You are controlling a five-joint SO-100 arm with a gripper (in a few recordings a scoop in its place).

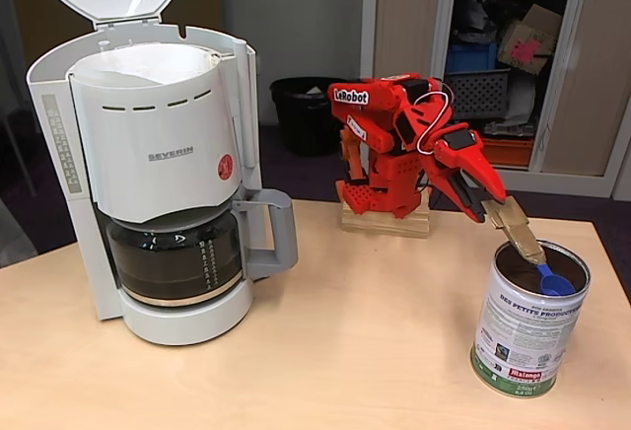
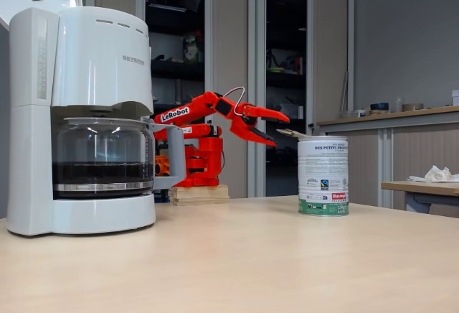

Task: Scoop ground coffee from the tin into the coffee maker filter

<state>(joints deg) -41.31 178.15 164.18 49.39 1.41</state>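
Arm [image 1: 394, 134] reaches from the bench's [image 1: 345, 351] far edge toward the tin [image 1: 528, 322] near the right edge. Claw [image 1: 493, 208] is open beside a tan handle [image 1: 520, 233], its blue scoop [image 1: 555, 280] down inside the tin. Maker [image 1: 158, 174] stands at the left, lid up, filter [image 1: 148, 60] in the top basket.

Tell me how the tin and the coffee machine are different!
The coffee machine is much bigger and taller than the tin. The machine is plain white-grey with its lid flipped up; the tin is shiny metal with a printed label and green base. A blue scoop sits in the tin; a white paper filter lines the machine. Both stand upright, open on top.
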